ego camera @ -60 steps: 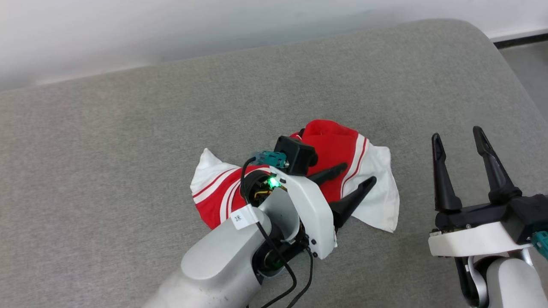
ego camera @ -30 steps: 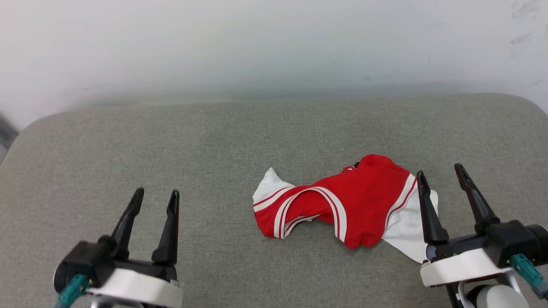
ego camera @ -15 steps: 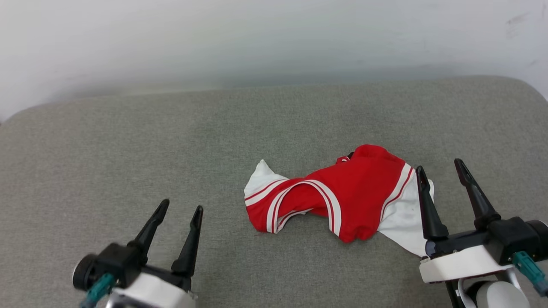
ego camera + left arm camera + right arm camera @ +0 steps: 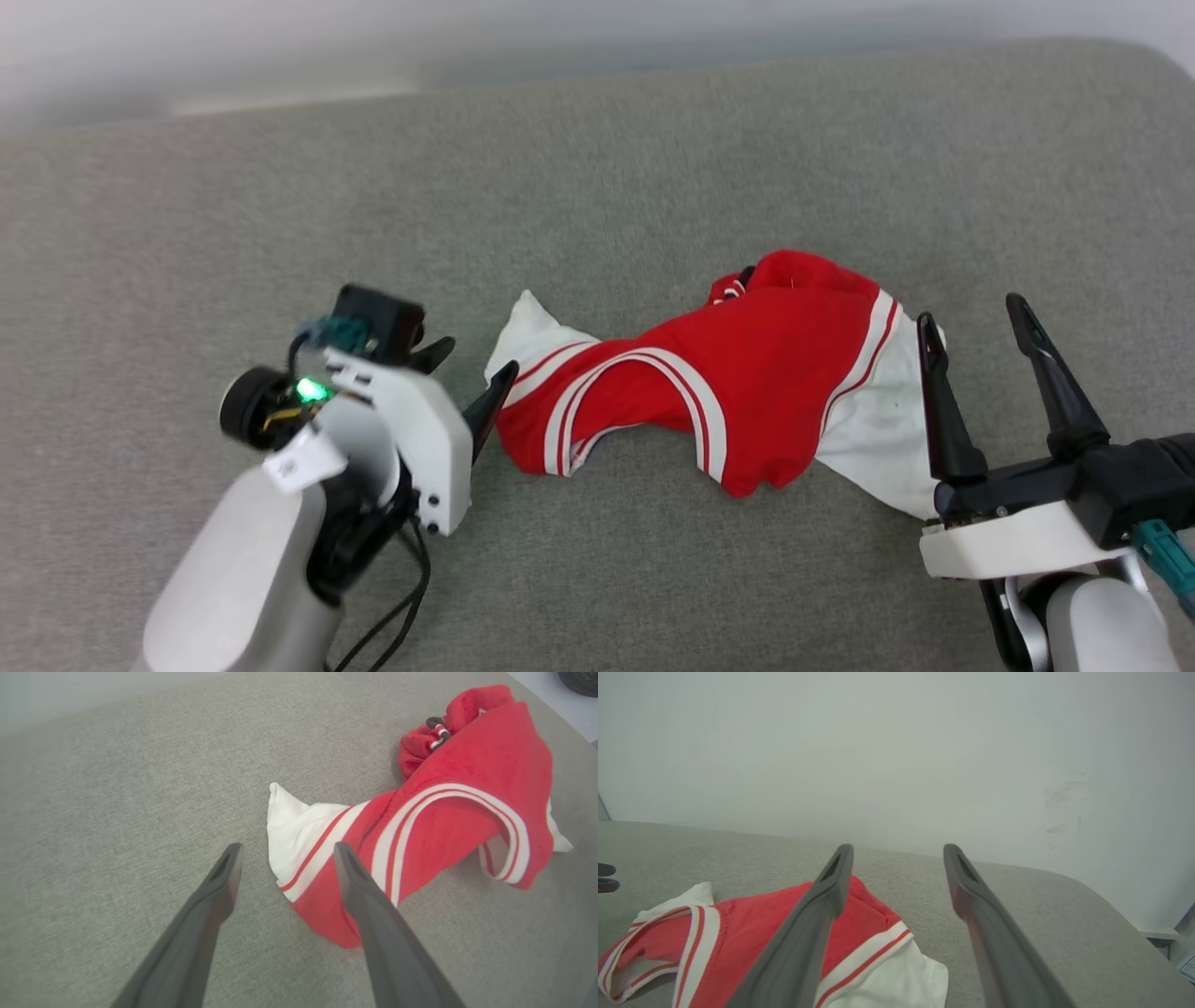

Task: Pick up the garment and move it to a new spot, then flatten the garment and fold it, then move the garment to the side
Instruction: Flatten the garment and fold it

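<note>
Your left gripper (image 4: 474,364) has just swung in from the lower left, where half a second ago it sat well apart from the cloth, and now points across at the near left end of the shirt (image 4: 747,373). The head camera tipped down over the same moment, so don't read the shifted picture as the shirt sliding: it keeps the same crumpled heap. To my eye this is the approach for a pinch on that end, with nothing lifted, flattened or folded yet. The jaws stand wide and empty. From the left wrist, the tip of the white sleeve (image 4: 294,830) lies just past the fingertips, in line with the gap between them, and one finger crosses over the red hem. Whether it touches the cloth I cannot tell. Your right gripper (image 4: 971,315) has stayed put at the other end, jaws equally wide and holding nothing, with one finger crossing in front of the other white sleeve and apparently above it. Between the two grippers the red body humps up with its striped trim twisted. Beyond it the grey cushion (image 4: 653,168) runs back to the pale wall (image 4: 896,742)
</note>
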